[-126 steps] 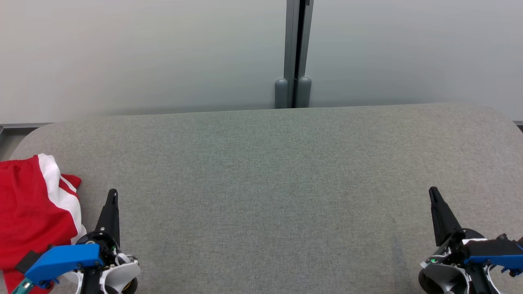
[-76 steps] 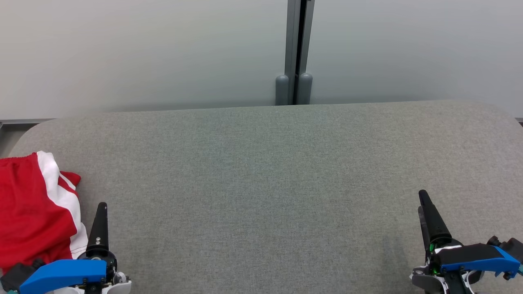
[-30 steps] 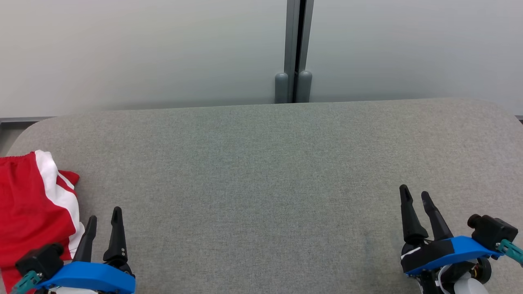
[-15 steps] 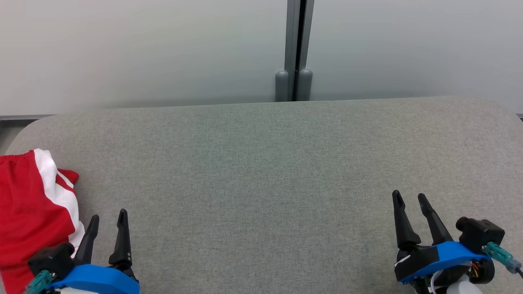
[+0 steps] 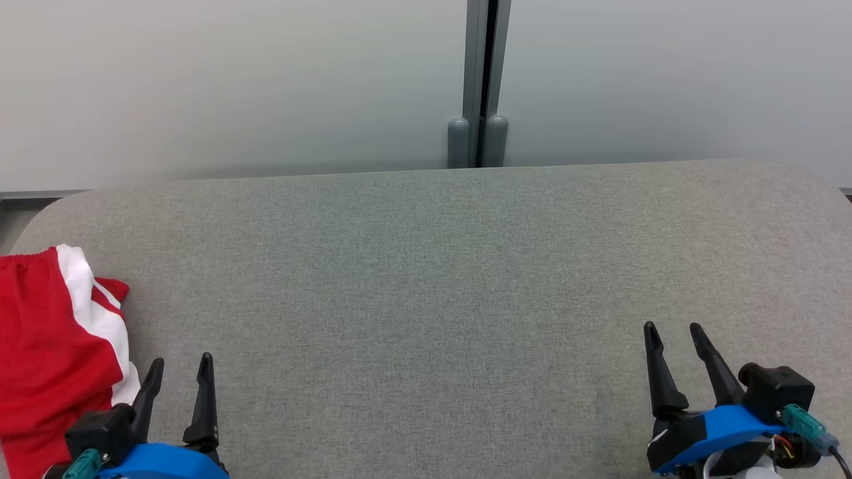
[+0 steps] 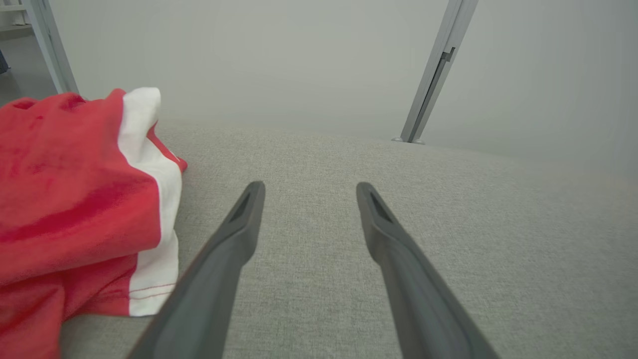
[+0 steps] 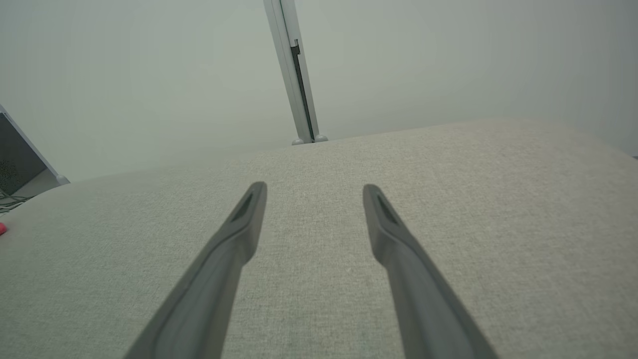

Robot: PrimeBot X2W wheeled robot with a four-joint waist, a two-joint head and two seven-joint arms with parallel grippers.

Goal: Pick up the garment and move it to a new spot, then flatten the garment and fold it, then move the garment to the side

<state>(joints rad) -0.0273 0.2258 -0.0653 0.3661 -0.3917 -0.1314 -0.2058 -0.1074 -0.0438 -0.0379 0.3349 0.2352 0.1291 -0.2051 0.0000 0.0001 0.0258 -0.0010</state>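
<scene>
A red garment [image 5: 46,346] with a white side stripe lies bunched at the far left edge of the grey padded surface [image 5: 439,286]; the left wrist view has the garment [image 6: 70,199] at its left. My left gripper [image 5: 181,361] stands open just right of the garment, apart from it, with nothing between its fingers [image 6: 239,219]. At the lower right my right gripper [image 5: 672,327] is open too, hovering over bare fabric [image 7: 448,189], its fingers [image 7: 246,209] empty.
A pale wall with a grey vertical post [image 5: 478,86] stands behind the surface's far edge. The surface's rounded corners show at the far left and far right. A sliver of red [image 7: 2,228] sits at the right wrist view's left edge.
Both grippers turned at the wrist, so two spread fingers show where one did, and drew back toward the near edge. The garment has stayed put; the camera shifted slightly.
</scene>
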